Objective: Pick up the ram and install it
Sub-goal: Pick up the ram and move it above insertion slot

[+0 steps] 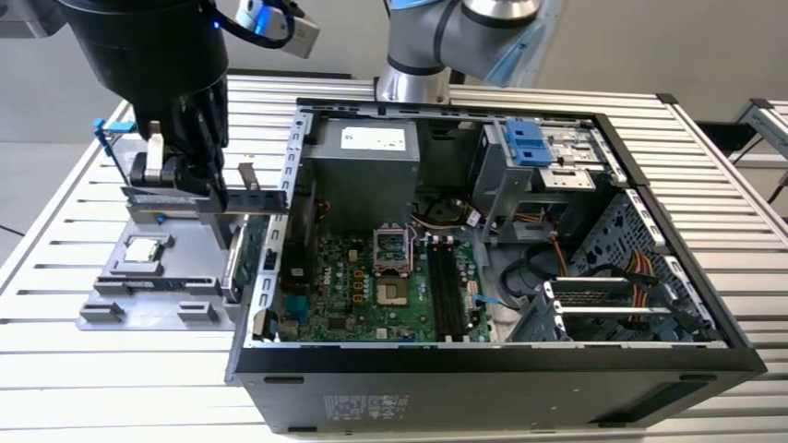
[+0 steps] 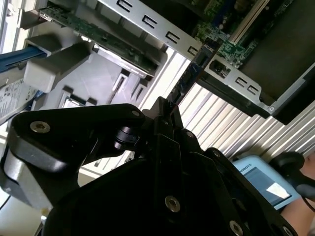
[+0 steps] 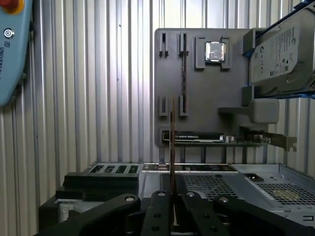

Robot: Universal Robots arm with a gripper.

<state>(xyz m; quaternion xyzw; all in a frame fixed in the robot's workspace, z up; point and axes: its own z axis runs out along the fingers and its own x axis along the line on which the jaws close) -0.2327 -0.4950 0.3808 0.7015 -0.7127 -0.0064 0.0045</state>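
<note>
Pinching the ram (image 3: 172, 142) near its middle, the gripper (image 3: 172, 196) has its fingers closed flat against the board's two faces. The rest of the thin stick juts out free on both sides of them. I'd say that grip is chosen to keep the contact edge clear for seating.

In the exterior view the ram (image 1: 256, 199) hangs level above the grey holder tray (image 1: 111, 309). It sits just beside the wall of the open computer case (image 1: 493, 355) on the exterior view's left, and seems to touch neither. The motherboard's memory slots (image 1: 446, 293) lie well apart from it, so nothing is installed yet.

The tray stands its parts on edge in notches, presumably so fingers can close on them. A dark strip (image 3: 184, 73) in one notch pair may be a second stick, though edge-on I can't be sure. The pair beside it looks vacant.
</note>
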